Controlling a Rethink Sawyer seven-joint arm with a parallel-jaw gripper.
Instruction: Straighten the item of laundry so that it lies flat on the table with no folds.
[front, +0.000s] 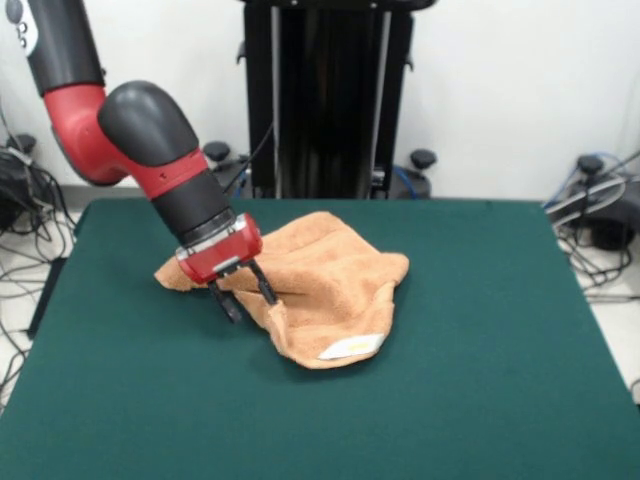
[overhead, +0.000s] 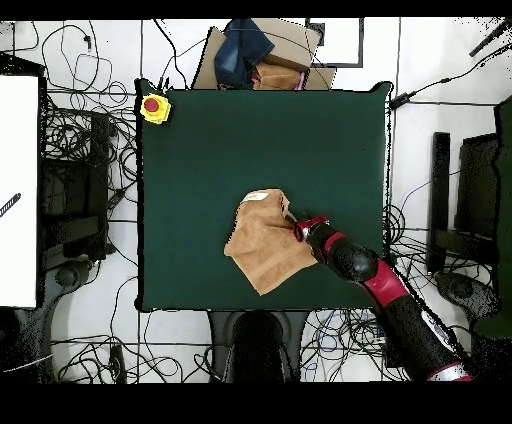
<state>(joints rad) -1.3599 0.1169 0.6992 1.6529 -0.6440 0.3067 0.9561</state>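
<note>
The peach-orange towel (front: 320, 285) lies crumpled near the middle of the green table (front: 480, 380), with several folds and its near edge turned over. Its white label (front: 350, 347) faces up at the near edge. My gripper (front: 247, 295) hangs tilted at the towel's left side. Its two black fingers (front: 228, 304) stand apart, tips down at the cloth, with a ridge of towel between them. In the overhead view the towel (overhead: 258, 245) is a rough diamond with the label (overhead: 258, 196) at its top corner, and the gripper (overhead: 293, 222) is at its right edge.
A yellow box with a red button (overhead: 154, 107) sits on the table's (overhead: 200, 150) corner. A cardboard box with blue cloth (overhead: 262, 55) stands beyond the near edge. Cables and stands surround the table. The black pedestal (front: 325, 100) is behind the towel.
</note>
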